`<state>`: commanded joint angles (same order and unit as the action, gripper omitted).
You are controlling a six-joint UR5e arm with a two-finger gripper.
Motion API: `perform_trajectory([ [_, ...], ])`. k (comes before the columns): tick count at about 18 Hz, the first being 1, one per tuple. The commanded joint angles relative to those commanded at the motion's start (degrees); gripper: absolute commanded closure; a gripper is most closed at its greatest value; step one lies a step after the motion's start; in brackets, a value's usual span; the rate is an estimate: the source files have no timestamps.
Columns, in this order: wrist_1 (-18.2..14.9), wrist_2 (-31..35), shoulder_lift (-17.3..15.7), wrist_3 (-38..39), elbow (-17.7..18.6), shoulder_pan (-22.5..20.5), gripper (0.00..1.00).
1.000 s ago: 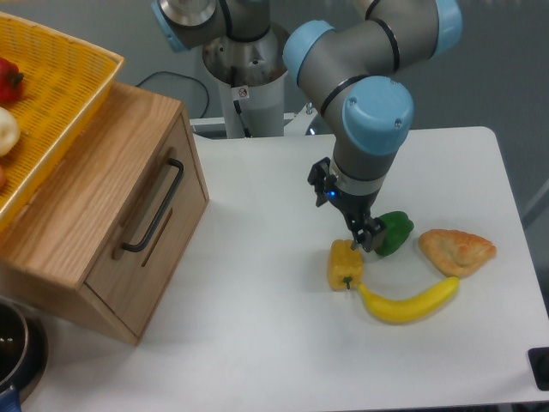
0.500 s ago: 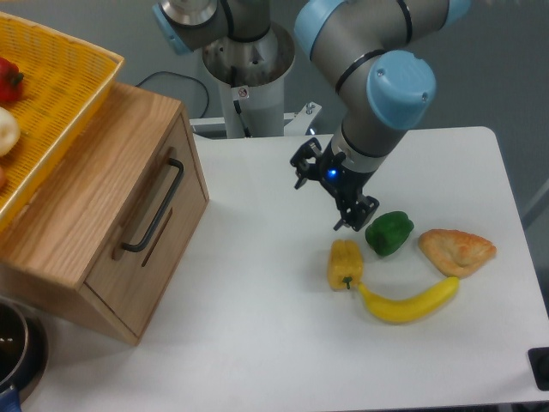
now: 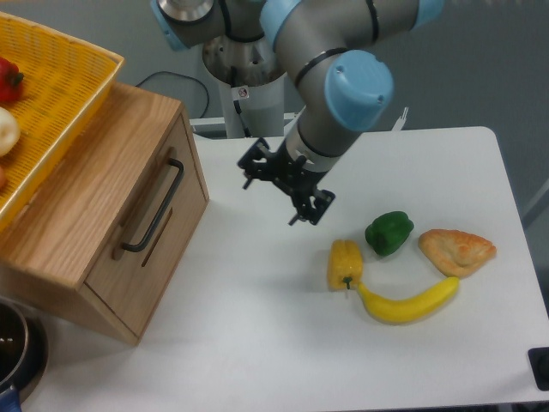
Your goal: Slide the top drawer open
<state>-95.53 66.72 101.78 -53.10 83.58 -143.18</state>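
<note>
The top drawer (image 3: 157, 223) is a light oak front panel on the wooden cabinet at the left, closed flush, with a long black bar handle (image 3: 153, 206) running along it. My gripper (image 3: 271, 194) hovers over the white table to the right of the drawer, turned sideways with its fingers pointing left and down. The fingers (image 3: 250, 170) stand apart, open, with nothing between them. A clear gap of table lies between the gripper and the handle.
A yellow mesh basket (image 3: 60, 94) with a red pepper (image 3: 9, 79) sits on the cabinet top. On the table to the right lie a yellow pepper (image 3: 345, 263), green pepper (image 3: 389, 233), banana (image 3: 408, 302) and pastry (image 3: 457, 250). A dark pot (image 3: 15, 348) is at bottom left.
The gripper has left the peppers, risen, swung left across the table toward the drawer and rotated sideways. The drawer and the food have not moved.
</note>
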Motion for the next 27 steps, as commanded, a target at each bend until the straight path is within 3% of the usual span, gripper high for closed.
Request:
perform_trajectory([
  [5,-1.8,-3.5,-2.0,4.1,0.3,2.3,0.0],
  [13,-1.2,-4.3,-0.7,5.5,0.3,4.0,0.0],
  [27,3.6,-4.2,1.1,8.5,1.7,6.7,0.0],
])
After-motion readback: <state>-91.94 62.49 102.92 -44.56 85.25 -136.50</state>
